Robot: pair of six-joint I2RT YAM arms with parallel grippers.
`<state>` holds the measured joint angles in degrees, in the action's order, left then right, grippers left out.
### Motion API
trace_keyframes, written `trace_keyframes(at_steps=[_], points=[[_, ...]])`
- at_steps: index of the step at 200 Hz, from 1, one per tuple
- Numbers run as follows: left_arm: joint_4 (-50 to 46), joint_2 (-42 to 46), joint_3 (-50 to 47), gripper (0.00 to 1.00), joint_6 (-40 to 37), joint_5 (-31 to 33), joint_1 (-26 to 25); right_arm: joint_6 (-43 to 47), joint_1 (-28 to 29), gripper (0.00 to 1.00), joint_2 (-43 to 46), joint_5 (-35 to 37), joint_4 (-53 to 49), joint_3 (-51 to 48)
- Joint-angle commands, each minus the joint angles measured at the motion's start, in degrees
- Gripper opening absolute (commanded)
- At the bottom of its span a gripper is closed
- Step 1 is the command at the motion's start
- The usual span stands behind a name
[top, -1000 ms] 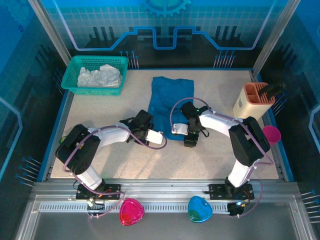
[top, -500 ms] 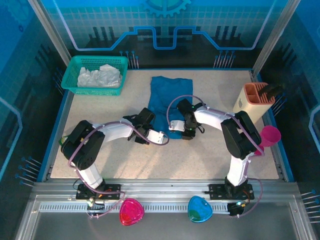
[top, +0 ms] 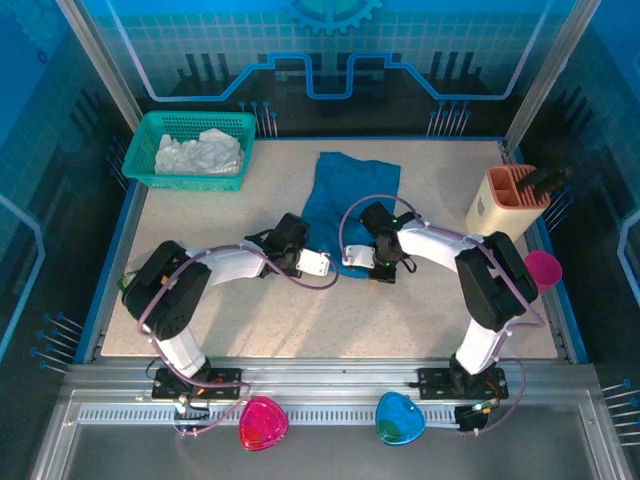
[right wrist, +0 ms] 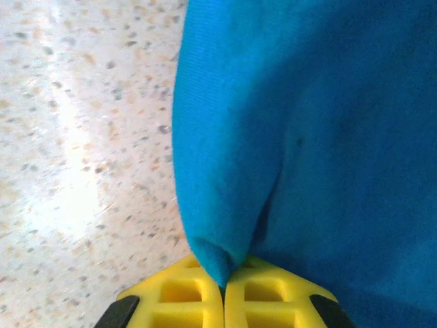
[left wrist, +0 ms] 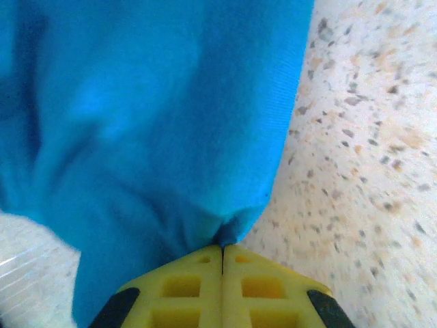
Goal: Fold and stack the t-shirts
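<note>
I see the white t-shirt (top: 205, 152) crumpled in the green basket (top: 185, 180), far left. My left gripper (left wrist: 222, 249) is clamped on the near-left corner of the teal t-shirt (top: 355, 195), a narrow strip mid-table; my right gripper (right wrist: 224, 272) pinches its near-right corner

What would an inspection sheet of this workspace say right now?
Surface: speckled table, no spills seen.
Job's things: blue shirt mid-table; white shirt crumpled in basket.
Clutter: tan holder, pink cup at right edge.
Grippers: left gripper and right gripper shut on blue shirt's near edge.
Cables: purple cables loop along both arms.
Surroundings: blue-lit enclosure walls.
</note>
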<state>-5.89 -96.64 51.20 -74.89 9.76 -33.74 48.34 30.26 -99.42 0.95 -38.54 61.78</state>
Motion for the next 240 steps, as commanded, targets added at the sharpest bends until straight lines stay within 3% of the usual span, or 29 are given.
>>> trace_keyframes(at_steps=[1, 64, 143, 191, 240], points=[[-4.33, 7.43, -1.11, 0.0, 2.36, 3.24, -2.09, 1.15, -0.01, 0.0, 4.65, -2.41, -3.15, -1.03], [-15.67, 23.12, -4.61, 0.0, 8.62, 7.87, -10.37, -0.17, 2.27, 0.0, 12.76, -5.06, -9.82, -1.38], [-24.33, 31.53, -6.83, 0.0, 16.73, 15.49, -18.18, -1.11, 4.89, 0.0, 24.94, -7.68, -19.2, -0.77], [-22.66, 31.15, -3.09, 0.0, 17.45, 17.62, -17.37, -2.51, 1.81, 0.0, 24.89, -6.44, -16.29, 2.08], [-16.94, 23.81, 5.94, 0.0, 12.61, 14.06, -8.58, -4.48, -3.88, 0.0, 16.54, -2.09, -13.66, 9.85]])
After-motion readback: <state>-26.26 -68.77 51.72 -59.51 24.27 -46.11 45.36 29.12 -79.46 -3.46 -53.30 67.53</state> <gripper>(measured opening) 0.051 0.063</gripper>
